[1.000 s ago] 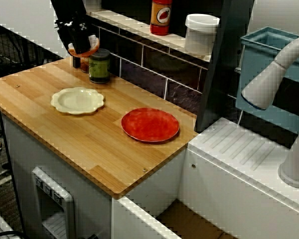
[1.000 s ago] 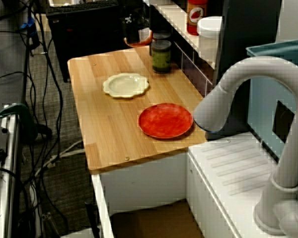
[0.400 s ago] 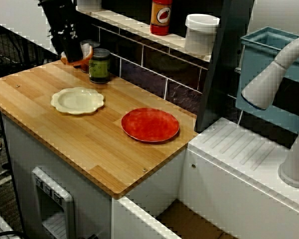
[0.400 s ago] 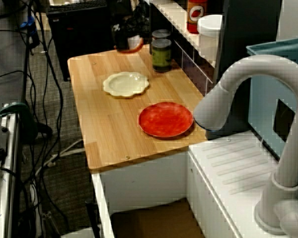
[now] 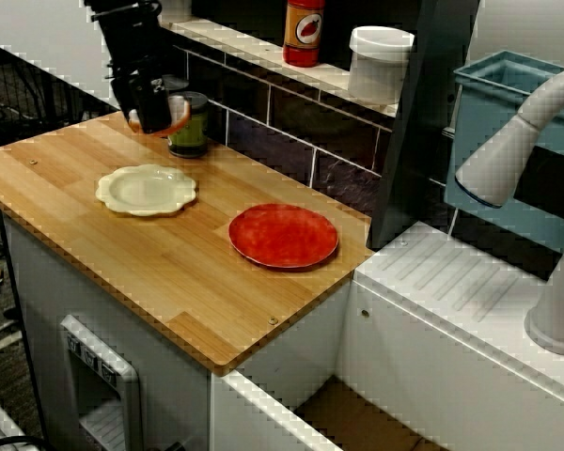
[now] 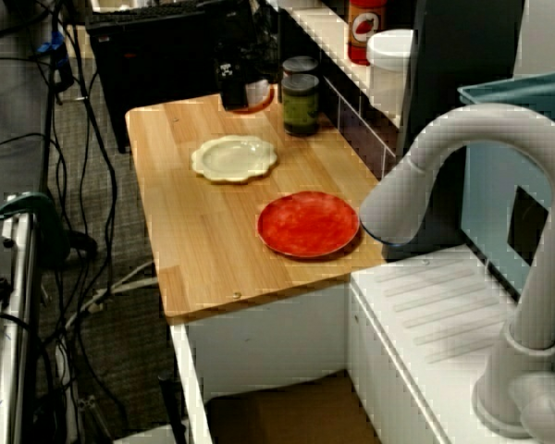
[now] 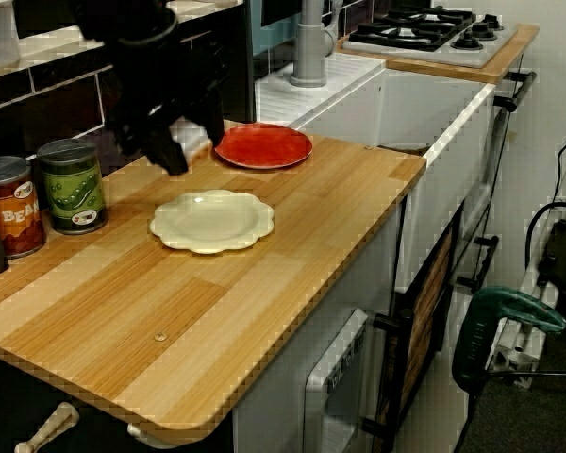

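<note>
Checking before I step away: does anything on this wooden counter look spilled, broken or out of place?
Nothing spilled or broken. Only the orange bowl stands out: the gripper holds it beside the green can.

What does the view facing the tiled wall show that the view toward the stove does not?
Only the wall view: the orange rim of the bowl in the fingers, and a red bottle and a white tub on the shelf. Only the stove view: the stove and a green drill. Both: the cream plate, the red plate and the green jar.
</note>
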### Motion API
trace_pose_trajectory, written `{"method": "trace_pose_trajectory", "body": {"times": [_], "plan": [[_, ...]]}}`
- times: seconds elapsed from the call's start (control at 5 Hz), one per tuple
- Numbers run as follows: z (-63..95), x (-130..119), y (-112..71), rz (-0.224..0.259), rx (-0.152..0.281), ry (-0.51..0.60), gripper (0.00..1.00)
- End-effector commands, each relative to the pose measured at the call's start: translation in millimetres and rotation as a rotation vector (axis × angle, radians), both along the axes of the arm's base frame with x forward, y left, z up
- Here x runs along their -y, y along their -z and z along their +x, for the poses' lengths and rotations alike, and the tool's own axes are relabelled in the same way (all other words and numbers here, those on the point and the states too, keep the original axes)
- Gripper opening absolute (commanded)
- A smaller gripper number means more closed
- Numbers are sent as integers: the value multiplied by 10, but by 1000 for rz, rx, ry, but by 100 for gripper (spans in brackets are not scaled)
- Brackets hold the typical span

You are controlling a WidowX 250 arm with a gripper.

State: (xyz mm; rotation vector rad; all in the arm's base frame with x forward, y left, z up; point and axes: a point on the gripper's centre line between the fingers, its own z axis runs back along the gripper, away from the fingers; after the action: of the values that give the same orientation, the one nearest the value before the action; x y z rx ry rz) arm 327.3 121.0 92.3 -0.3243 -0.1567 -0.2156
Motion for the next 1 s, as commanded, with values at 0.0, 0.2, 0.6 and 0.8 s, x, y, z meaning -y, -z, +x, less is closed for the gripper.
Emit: {"method": "trace_pose_trajectory", "body": {"times": [0.0,0.2,0.6,0.8], "plan": [[-29,403,-92,168,106,53,0],[-89,650,-33,218,133,89,0],[-104,1033,41,239,151,146,0],[-107,1197,53,241,169,164,0]]}}
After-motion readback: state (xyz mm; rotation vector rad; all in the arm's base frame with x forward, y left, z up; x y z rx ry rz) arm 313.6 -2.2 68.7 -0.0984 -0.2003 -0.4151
